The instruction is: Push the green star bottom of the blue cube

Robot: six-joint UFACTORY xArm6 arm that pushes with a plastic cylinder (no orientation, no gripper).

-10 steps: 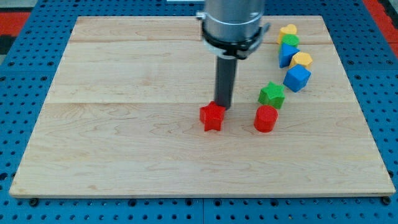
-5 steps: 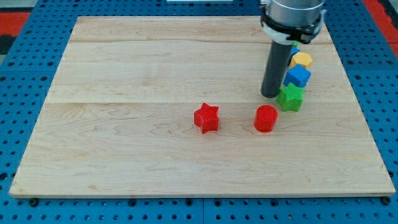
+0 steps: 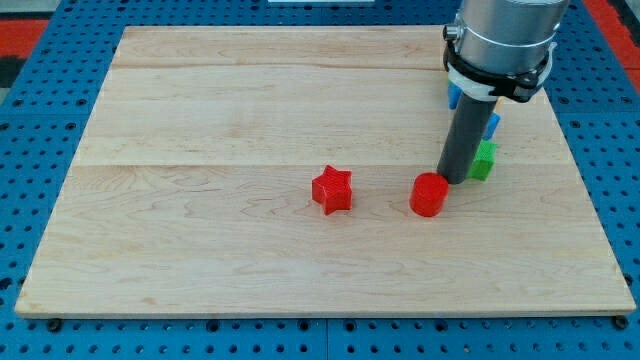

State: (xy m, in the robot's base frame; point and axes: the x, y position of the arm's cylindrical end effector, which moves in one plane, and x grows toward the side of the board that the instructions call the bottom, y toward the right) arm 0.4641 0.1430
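My tip (image 3: 456, 179) stands at the view's right, touching the left side of the green star (image 3: 483, 160), which is partly hidden behind the rod. The blue cube (image 3: 491, 124) sits just above the green star and shows only as a sliver past the rod. A red cylinder (image 3: 429, 194) lies just to the lower left of my tip. A red star (image 3: 332, 189) lies further left near the board's middle.
Another blue block (image 3: 452, 94) peeks out at the rod's left, near the top right of the wooden board (image 3: 250, 110). The arm's body hides the other blocks there. Blue pegboard surrounds the board.
The rod moved from the red star to the right and pushed the green star rightward, under the blue cube. The arm now covers the yellow and upper blocks.
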